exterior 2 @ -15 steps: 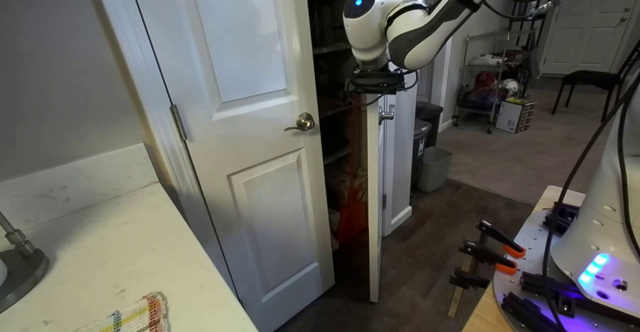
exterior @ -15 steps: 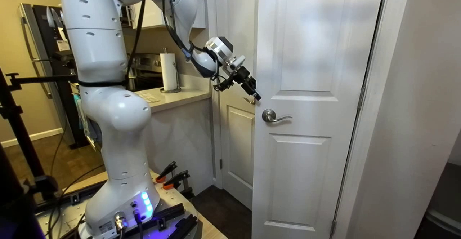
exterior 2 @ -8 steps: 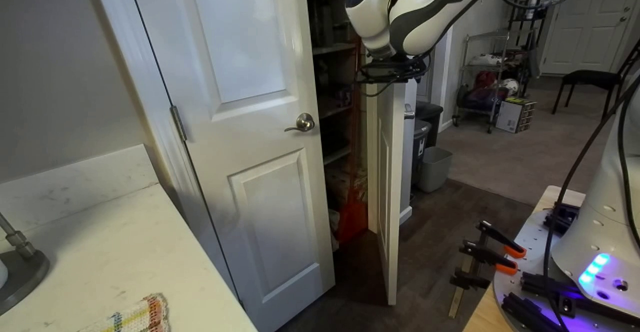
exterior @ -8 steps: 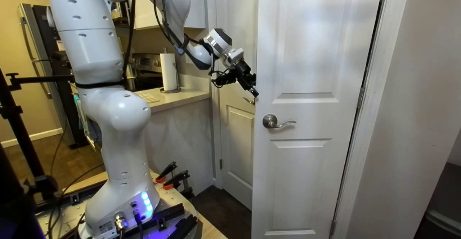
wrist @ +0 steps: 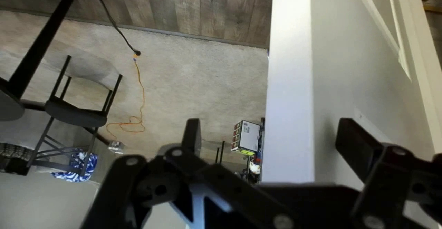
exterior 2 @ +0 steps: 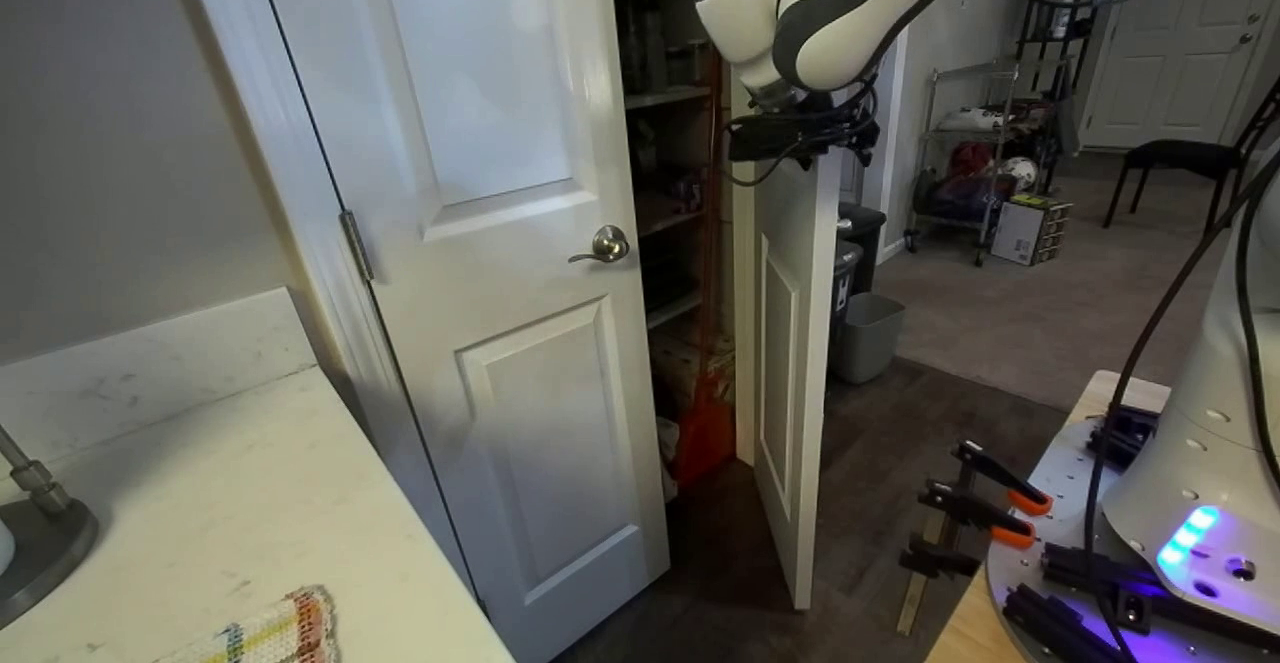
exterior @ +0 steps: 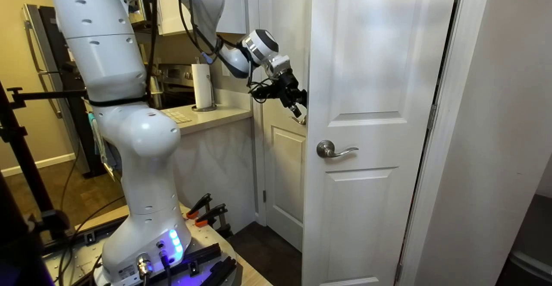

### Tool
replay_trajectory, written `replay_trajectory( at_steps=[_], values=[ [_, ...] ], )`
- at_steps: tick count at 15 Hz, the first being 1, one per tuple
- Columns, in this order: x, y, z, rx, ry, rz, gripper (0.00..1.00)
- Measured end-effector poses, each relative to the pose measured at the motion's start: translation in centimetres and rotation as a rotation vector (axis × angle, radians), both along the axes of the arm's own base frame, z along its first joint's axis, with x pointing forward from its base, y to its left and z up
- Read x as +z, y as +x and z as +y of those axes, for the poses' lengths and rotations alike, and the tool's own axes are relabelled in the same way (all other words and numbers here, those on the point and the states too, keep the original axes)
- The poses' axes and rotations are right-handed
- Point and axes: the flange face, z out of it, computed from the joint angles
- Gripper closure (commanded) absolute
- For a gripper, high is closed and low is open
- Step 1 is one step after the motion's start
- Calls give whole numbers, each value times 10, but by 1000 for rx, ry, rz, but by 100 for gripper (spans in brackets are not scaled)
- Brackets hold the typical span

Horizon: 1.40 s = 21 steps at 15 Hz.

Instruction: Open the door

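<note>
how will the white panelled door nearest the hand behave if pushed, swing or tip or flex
Probably swings rather than tips: the white panelled door hangs by hinges along its right side in an exterior view. It may move easily, since it stands ajar. It should stay stiff, judging by its straight edges.

In an exterior view, the camera stands back, facing the door (exterior: pixel 379 83); in an exterior view, it looks down toward the door's opposite face (exterior 2: pixel 778 343). Both share the door and robot arm (exterior: pixel 133 130). Upside down, the wrist view looks closely past the door's edge (wrist: pixel 290 84).
</note>
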Motion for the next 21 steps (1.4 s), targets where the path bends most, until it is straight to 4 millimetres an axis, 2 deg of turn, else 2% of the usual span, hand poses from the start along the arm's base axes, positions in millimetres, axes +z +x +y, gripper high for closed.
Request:
replay_trajectory(
  at_steps=[4,9,15,21],
  values=[
    [-5,-8,-4,-66,50,49,0],
    [0,-17,-36,-139,-24,86,0],
    [25,-36,-99,-261,-225,94,0],
    [70,-82,-179,-488,-347,61,0]
  ],
)
